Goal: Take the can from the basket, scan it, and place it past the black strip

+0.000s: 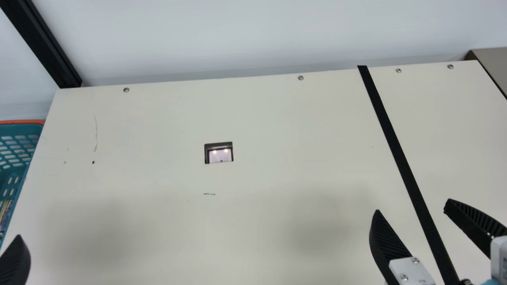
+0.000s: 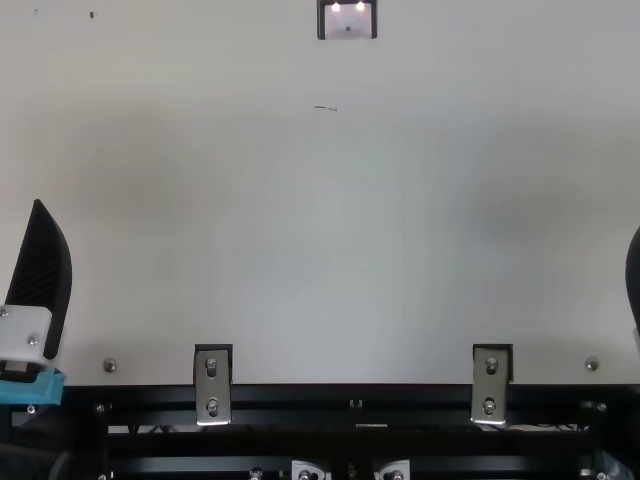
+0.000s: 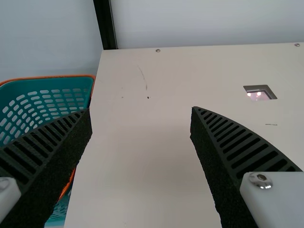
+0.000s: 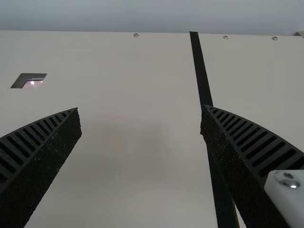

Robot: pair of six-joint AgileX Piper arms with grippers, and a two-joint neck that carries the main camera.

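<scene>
Left gripper [image 3: 141,109] and right gripper [image 4: 140,107] both gape around nothing, and imo the can from that basket [image 3: 61,84] feels stiff, slick, maybe heavy, so grab mid-body.

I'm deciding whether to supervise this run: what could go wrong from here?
The open left end effector might knock the basket wall while reaching in, since the basket sits beside the table's edge.
The scanner window is small, so the can's code could miss it.
The black strip lies on the opposite side from the basket, so a handover to the right end effector may be needed, risking a drop.
</scene>
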